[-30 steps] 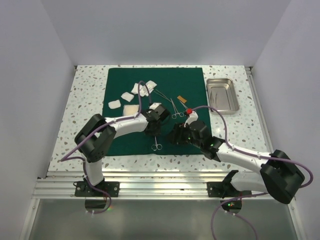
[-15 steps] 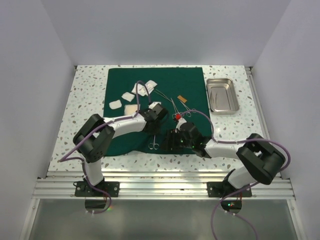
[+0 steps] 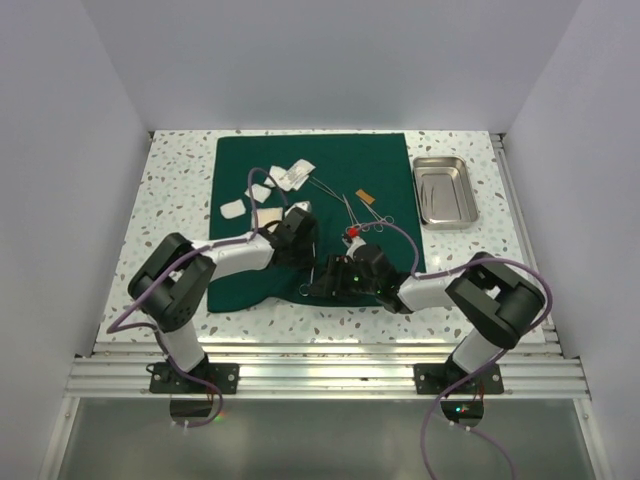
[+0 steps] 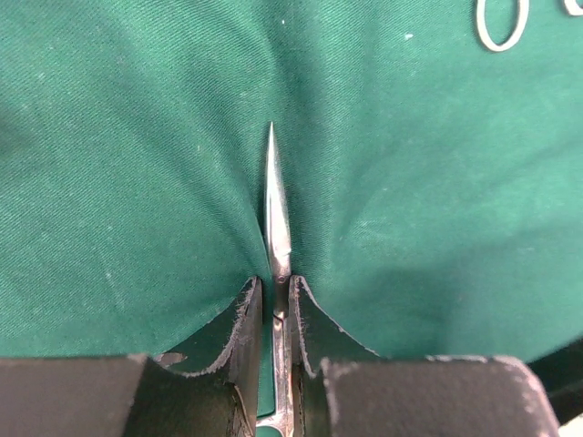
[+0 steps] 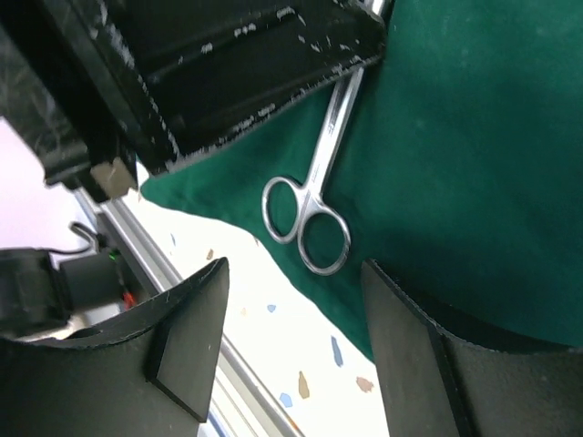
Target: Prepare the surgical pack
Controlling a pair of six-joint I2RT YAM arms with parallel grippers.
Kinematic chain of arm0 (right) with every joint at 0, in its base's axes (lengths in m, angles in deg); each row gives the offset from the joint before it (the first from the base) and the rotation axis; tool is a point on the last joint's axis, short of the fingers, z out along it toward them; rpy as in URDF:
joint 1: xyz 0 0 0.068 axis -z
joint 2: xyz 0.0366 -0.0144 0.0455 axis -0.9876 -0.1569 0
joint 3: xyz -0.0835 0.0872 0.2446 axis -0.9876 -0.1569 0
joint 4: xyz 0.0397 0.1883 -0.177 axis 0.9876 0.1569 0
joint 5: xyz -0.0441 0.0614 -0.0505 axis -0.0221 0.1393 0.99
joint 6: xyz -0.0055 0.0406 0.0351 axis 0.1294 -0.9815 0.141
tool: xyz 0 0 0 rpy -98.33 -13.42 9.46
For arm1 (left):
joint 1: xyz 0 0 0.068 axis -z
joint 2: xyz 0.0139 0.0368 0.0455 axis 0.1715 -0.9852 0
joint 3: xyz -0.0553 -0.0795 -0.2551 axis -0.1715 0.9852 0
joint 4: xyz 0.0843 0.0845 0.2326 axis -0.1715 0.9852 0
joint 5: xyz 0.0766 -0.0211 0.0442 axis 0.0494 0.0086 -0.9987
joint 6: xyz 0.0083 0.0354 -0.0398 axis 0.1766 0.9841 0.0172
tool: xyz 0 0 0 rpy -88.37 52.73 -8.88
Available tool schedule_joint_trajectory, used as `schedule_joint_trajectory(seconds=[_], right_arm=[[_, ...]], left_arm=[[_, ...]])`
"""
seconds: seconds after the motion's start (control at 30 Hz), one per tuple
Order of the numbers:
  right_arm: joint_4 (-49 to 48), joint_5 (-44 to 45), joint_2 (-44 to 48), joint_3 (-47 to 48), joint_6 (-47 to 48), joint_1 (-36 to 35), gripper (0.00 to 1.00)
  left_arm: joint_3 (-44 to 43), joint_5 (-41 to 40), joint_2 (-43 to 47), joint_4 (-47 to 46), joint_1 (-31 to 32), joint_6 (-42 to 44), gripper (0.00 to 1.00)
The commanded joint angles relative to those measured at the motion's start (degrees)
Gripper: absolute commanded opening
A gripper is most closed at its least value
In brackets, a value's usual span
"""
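The dark green drape (image 3: 340,170) of the surgical pack lies spread on the table. Steel scissors (image 4: 278,218) lie on it near its front edge, blades closed. My left gripper (image 4: 276,289) is shut on the scissors at the pivot, and in the top view this gripper (image 3: 301,264) sits above the finger rings (image 3: 306,291). The rings (image 5: 310,223) show between the wide-open fingers of my right gripper (image 5: 293,273), which hovers over the drape's edge without touching them. White gauze pads (image 3: 281,179) and forceps (image 3: 350,211) rest further back. The steel tray (image 3: 445,190) stands right of the drape.
The speckled tabletop (image 3: 175,200) shows around the drape. The two grippers are very close together near the front edge (image 3: 320,318). A small orange-brown item (image 3: 365,198) lies by the forceps. A ring of another instrument (image 4: 501,27) shows at the top right of the left wrist view.
My left gripper has closed on the scissors. The right arm has swung left along the front edge until its open gripper is at the scissors' rings.
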State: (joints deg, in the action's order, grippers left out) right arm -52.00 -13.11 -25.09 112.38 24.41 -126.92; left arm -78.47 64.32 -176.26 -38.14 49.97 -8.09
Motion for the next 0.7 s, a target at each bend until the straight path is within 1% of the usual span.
schedule_joint_trajectory(seconds=[0.0, 0.03, 0.13, 0.2, 0.27, 0.43, 0.63, 0.67], right_arm=[[-4.53, 0.46, -2.69, 0.0, -3.91, -0.1, 0.64], [-5.93, 0.46, -3.14, -0.17, -4.26, -0.01, 0.63], [-8.66, -0.24, -5.16, -0.09, -5.67, -0.1, 0.58], [-10.33, -0.07, -6.21, -0.61, -6.81, -0.1, 0.52], [-11.92, 0.81, -6.3, -1.32, -7.51, -0.1, 0.51], [-10.79, 3.71, -3.94, -1.76, -6.9, -0.1, 0.37], [-8.67, 6.17, -2.61, -0.18, -5.85, -0.1, 0.24], [-8.5, 6.7, -2.61, 0.09, -5.67, -0.1, 0.22]], left_arm=[[5.39, 5.16, -3.3, -0.77, -0.63, -1.82, 0.0], [6.88, 5.34, -2.95, -2.35, -0.81, -2.08, 0.0], [9.08, 7.27, -2.15, -4.9, -1.51, -2.96, 0.0], [9.62, 7.19, -1.98, -5.26, -1.78, -3.31, 0.0], [10.32, 7.19, -1.62, -6.05, -1.86, -3.4, 0.0], [10.94, 6.66, -0.66, -6.4, -1.95, -3.84, 0.0], [11.46, 5.69, 1.27, -5.27, -1.95, -3.93, 0.0], [11.64, 4.21, 2.23, -5.09, -1.95, -4.02, 0.0]])
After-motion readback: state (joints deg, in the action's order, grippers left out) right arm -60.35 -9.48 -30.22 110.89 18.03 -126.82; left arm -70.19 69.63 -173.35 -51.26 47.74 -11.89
